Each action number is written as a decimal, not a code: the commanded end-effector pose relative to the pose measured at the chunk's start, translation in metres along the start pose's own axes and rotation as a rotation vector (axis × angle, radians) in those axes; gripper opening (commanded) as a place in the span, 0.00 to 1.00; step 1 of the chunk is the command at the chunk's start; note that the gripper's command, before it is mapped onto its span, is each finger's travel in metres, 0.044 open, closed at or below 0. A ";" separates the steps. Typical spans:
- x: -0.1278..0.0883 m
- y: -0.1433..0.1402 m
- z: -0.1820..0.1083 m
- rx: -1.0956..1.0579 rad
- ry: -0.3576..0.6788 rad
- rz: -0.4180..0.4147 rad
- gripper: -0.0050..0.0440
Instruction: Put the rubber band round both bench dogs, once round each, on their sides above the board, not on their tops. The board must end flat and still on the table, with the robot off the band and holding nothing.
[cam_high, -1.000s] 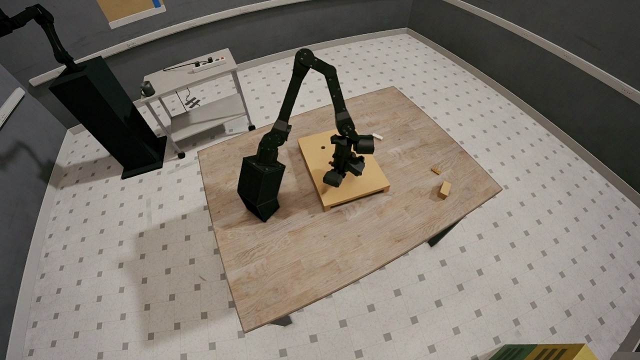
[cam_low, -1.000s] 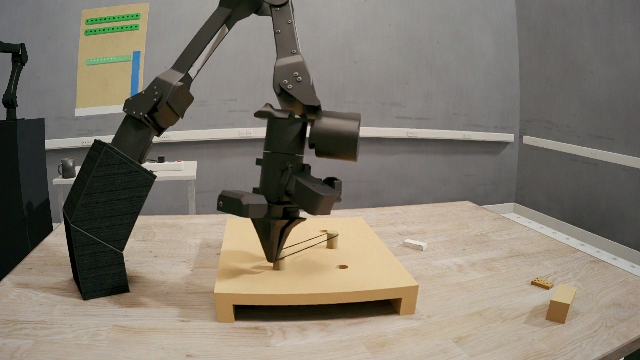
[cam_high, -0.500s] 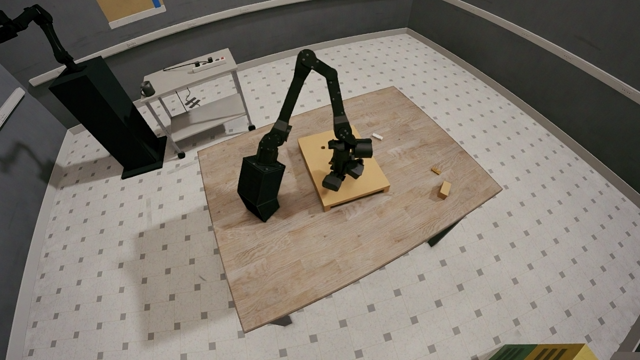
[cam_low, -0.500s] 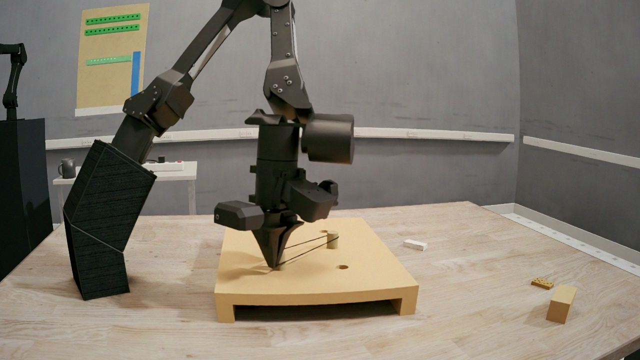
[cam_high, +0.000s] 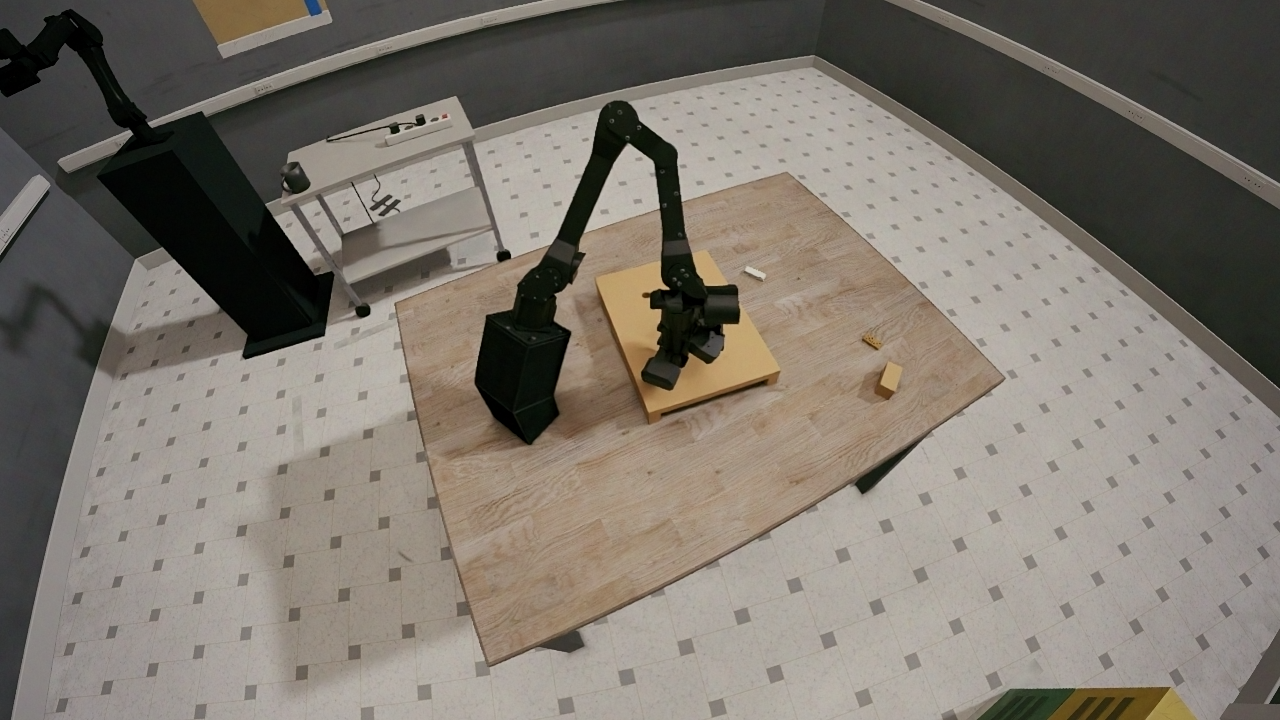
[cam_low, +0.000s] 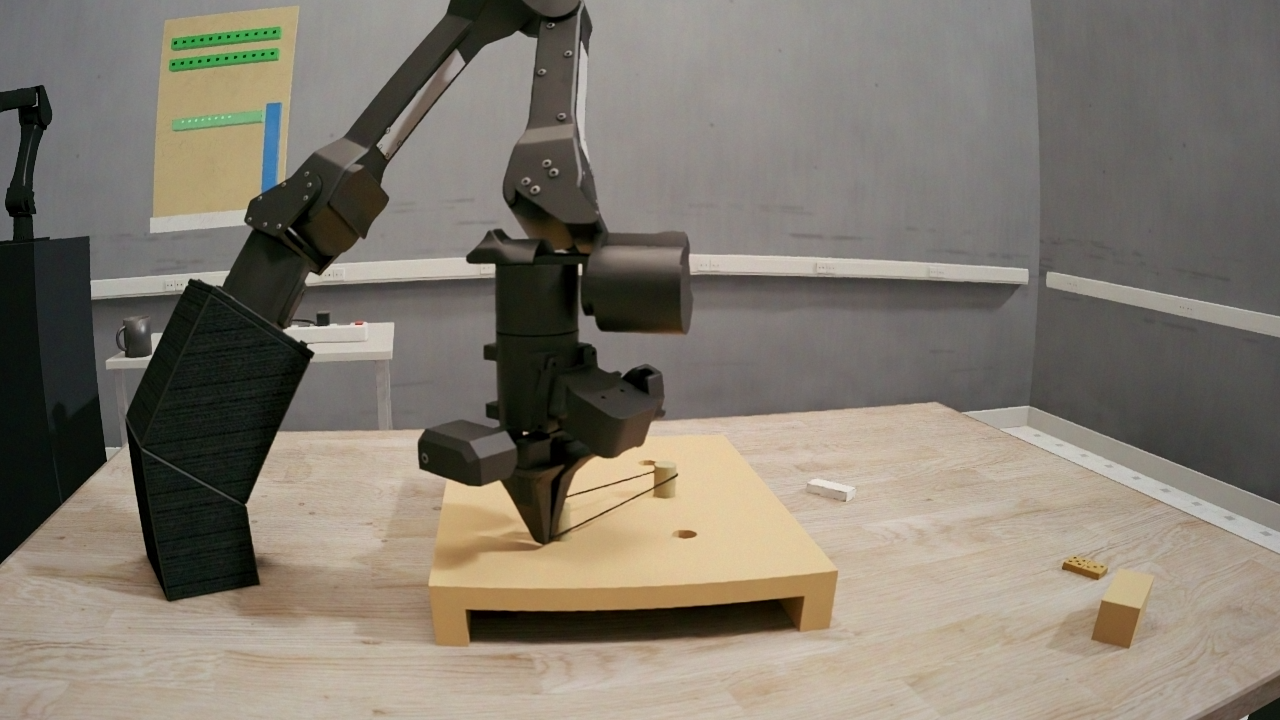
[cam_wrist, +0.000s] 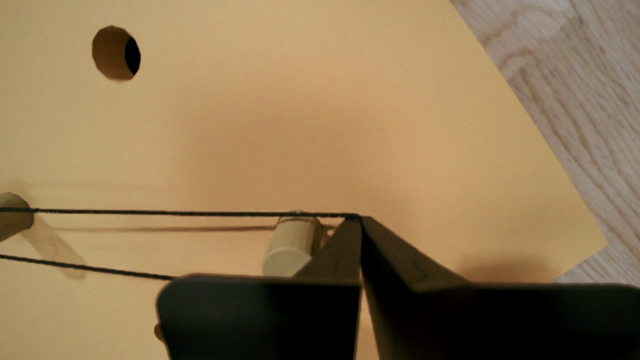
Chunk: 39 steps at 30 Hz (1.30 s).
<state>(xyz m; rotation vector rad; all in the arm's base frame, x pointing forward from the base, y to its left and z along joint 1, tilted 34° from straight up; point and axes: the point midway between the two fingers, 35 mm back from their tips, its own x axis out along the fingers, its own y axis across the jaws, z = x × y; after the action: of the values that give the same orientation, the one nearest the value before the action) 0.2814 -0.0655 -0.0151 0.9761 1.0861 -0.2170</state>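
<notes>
A tan board (cam_low: 626, 537) lies flat on the table; it also shows in the top view (cam_high: 684, 335). Two pale bench dogs stand in it: the far dog and the near dog, which the fingers mostly hide in the exterior view. A thin black rubber band (cam_low: 617, 497) runs round the far dog's side and stretches taut to my fingertips. My gripper (cam_wrist: 357, 226) (cam_low: 542, 534) is shut on the band, with its tips low beside the near dog, close to the board. One strand passes the near dog's far side (cam_wrist: 175, 214), and the other runs under my gripper body.
The board has an empty hole (cam_low: 684, 534), seen also in the wrist view (cam_wrist: 116, 52). A small white block (cam_low: 830, 488), a domino (cam_low: 1083, 565) and a tan block (cam_low: 1121, 608) lie on the table to the right. The arm's black base (cam_low: 210, 447) stands left of the board.
</notes>
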 end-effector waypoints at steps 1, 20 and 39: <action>0.001 -0.008 -0.002 0.014 0.001 -0.017 0.00; -0.001 -0.001 0.000 0.000 -0.007 -0.001 0.00; 0.002 0.001 0.000 -0.003 -0.007 0.002 0.00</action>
<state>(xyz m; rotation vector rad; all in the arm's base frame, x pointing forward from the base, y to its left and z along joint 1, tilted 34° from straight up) 0.2827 -0.0611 -0.0153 0.9767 1.0828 -0.1978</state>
